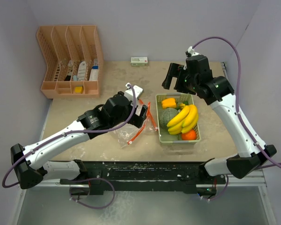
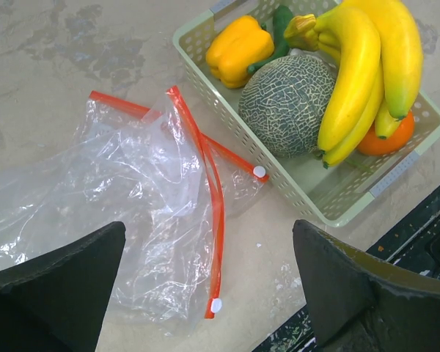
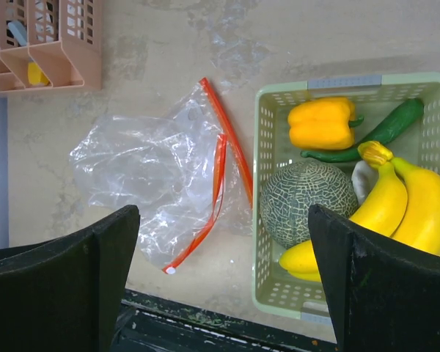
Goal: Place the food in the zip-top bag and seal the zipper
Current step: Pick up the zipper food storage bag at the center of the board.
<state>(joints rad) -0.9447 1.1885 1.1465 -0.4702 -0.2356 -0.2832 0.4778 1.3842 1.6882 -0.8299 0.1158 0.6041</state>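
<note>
The clear zip-top bag (image 2: 117, 191) lies flat and empty on the table, left of the pale green basket (image 2: 337, 209). Its red-orange zipper (image 2: 215, 198) is parted, with a white slider tab (image 2: 215, 305) at the near end. The basket holds the banana bunch (image 1: 185, 119), bell pepper (image 1: 168, 102), melon (image 1: 168, 116) and orange fruit (image 1: 189, 135). My left gripper (image 1: 138, 107) hovers open over the bag's mouth (image 2: 209, 249), holding nothing. My right gripper (image 1: 172, 76) is open and empty, high above the basket's far side (image 3: 224, 220). The right wrist view shows the bag (image 3: 139, 169) and the melon (image 3: 308, 202).
A green cucumber (image 3: 389, 128) also lies in the basket. A peach slotted organiser (image 1: 70, 61) stands at the back left. A small white-green box (image 1: 139, 60) sits at the back edge. The table's dark front rail (image 3: 205, 323) runs just below the bag.
</note>
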